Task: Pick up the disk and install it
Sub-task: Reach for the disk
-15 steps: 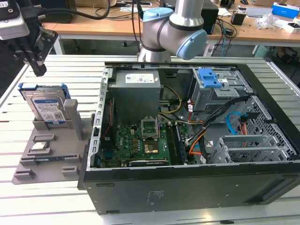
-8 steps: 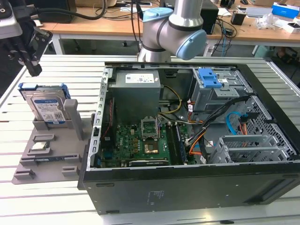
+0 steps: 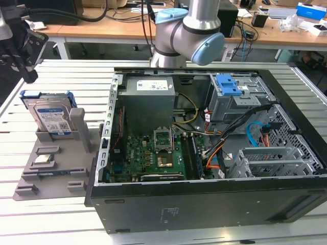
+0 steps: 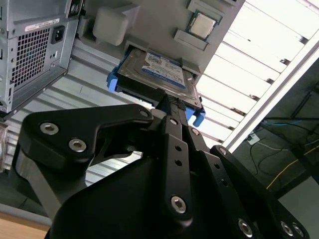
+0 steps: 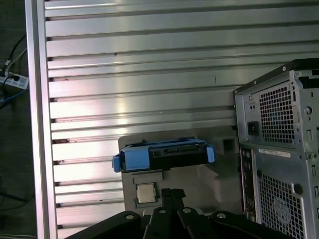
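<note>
The disk (image 3: 49, 115) is a silver drive with a white-and-blue label and a blue rail frame. It stands on edge in a slot of the grey holder tray (image 3: 56, 176), at the exterior view's left. My gripper (image 3: 29, 75) hangs above it, a little further to that view's left, and does not touch it. In both wrist views the disk (image 4: 155, 71) (image 5: 164, 154) lies just beyond the black fingertips (image 4: 172, 101) (image 5: 172, 192). The fingertips sit pressed together with nothing between them.
An open computer case (image 3: 204, 153) lies on the slatted metal table (image 3: 61, 81), with a blue-latched drive cage (image 3: 231, 86) at its far right. A small square processor chip (image 3: 45, 158) rests on the tray. A table edge rail (image 5: 37, 124) runs close by.
</note>
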Available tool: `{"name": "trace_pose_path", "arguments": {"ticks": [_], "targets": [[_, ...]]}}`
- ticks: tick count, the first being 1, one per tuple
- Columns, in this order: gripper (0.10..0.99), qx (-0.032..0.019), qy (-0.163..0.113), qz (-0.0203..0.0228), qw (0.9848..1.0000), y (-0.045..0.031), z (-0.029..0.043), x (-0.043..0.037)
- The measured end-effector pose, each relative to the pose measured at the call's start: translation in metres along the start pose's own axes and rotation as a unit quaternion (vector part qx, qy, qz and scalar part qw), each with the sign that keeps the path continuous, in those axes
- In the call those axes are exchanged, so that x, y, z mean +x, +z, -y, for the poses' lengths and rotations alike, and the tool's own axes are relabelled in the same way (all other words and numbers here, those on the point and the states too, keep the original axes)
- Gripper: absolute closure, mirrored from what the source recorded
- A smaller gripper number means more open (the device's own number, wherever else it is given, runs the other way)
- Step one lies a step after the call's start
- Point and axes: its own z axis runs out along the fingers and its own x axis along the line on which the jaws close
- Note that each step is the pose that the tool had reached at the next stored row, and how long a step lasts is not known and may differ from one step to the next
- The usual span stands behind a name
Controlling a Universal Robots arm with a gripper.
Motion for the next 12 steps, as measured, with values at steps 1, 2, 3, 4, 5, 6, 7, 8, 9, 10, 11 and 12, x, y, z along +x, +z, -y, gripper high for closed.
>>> {"name": "trace_pose_path", "arguments": {"ticks": [1,2,3,4,5,6,7,8,9,10,11,12], "targets": [[0.980,0.0000,0.000,0.0000,1.0000,0.0000,0.0001,0.0013],[0.980,0.0000,0.000,0.0000,1.0000,-0.0001,0.0003,0.0036],[0.980,0.0000,0.000,0.0000,1.0000,-0.0001,0.0004,0.0054],[0.980,0.0000,0.000,0.0000,1.0000,-0.0001,0.0005,0.0069],[0.980,0.0000,0.000,0.0000,1.0000,-0.0002,0.0006,0.0079],[0.980,0.0000,0.000,0.0000,1.0000,-0.0002,0.0007,0.0093],[0.980,0.0000,0.000,0.0000,1.0000,-0.0002,0.0008,0.0111],[0.980,0.0000,0.000,0.0000,1.0000,-0.0003,0.0009,0.0123],[0.980,0.0000,0.000,0.0000,1.0000,-0.0003,0.0010,0.0140],[0.980,0.0000,0.000,0.0000,1.0000,-0.0003,0.0011,0.0151],[0.980,0.0000,0.000,0.0000,1.0000,-0.0004,0.0012,0.0171],[0.980,0.0000,0.000,0.0000,1.0000,-0.0005,0.0014,0.0189]]}}
